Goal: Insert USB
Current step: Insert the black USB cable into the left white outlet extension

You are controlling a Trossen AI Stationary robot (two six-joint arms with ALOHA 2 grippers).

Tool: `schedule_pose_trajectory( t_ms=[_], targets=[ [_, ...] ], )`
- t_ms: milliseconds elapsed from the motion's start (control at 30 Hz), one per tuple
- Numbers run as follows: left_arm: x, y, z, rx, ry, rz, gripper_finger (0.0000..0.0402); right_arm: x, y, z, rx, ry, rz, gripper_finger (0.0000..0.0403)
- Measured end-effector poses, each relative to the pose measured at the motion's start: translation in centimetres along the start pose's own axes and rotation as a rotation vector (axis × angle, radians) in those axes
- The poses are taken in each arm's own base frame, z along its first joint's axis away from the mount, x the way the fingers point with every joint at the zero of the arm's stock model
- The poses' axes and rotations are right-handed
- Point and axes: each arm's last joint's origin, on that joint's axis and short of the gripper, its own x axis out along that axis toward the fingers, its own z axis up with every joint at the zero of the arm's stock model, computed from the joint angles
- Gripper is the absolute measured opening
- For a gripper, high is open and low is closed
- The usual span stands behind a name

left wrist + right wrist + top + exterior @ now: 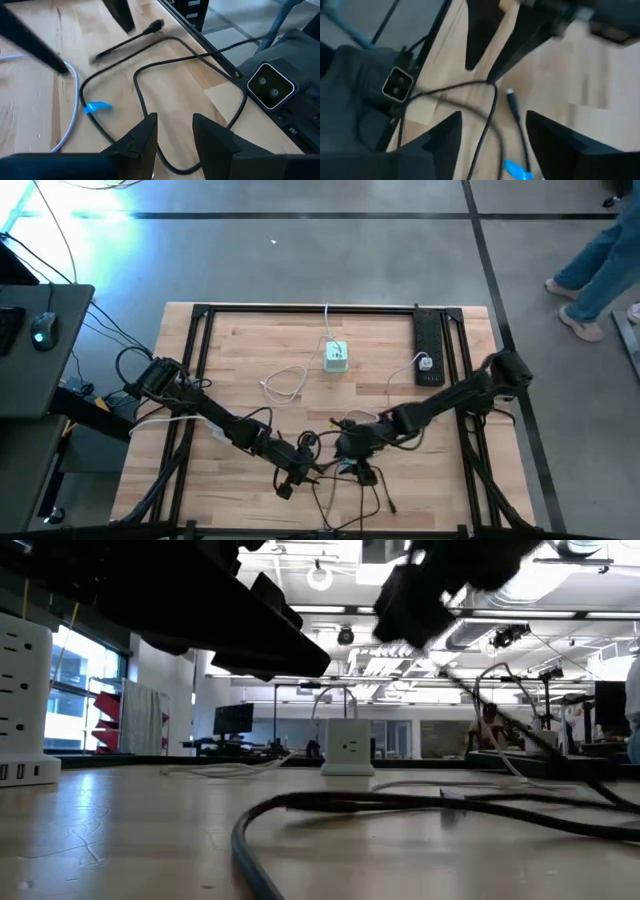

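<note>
A black cable (350, 485) lies in loops on the wooden table near its front edge. Its USB plug (511, 100) has a silver tip and lies flat on the wood; the left wrist view shows the plug (154, 26) too. A blue tag (97, 106) sits on the cable. My right gripper (495, 145) hangs open above the plug and cable, touching neither. My left gripper (175, 135) stands just left of it in the high view, low over a cable loop, fingers apart with nothing between them. A white charger cube (335, 356) stands at the table's middle far side.
A black power strip (428, 348) with a white plug lies at the far right. A white cable (285, 385) loops left of the cube. A white outlet tower (22, 700) shows at the low view's left. A person (600, 270) stands beyond the table's far right corner.
</note>
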Motion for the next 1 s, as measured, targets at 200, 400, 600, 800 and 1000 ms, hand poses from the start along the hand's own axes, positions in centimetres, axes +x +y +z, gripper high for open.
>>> schedule_pose_trajectory(
  t_ms=[200,400,600,800,1000],
  targets=[
    [-0.1,0.1,-1.1,-0.042,0.113,0.068,0.0104,2.3,-1.6,-1.2,0.024,0.051,-0.098,0.0235],
    [-0.3,0.5,-1.8,-0.059,0.164,0.238,0.0104,5.0,-1.5,-2.7,0.006,0.092,-0.103,0.0236],
    [-0.3,0.5,-1.8,-0.058,0.165,0.245,0.0104,7.0,-0.9,-4.3,-0.056,0.109,-0.244,0.022],
    [-0.3,0.5,-1.8,-0.058,0.164,0.246,0.0104,8.3,-0.5,-5.5,-0.079,0.127,-0.307,0.0117],
    [-0.2,0.6,-1.8,-0.119,0.155,0.262,0.0104,8.3,-0.1,-5.6,-0.087,0.118,-0.338,0.0009]
  ],
)
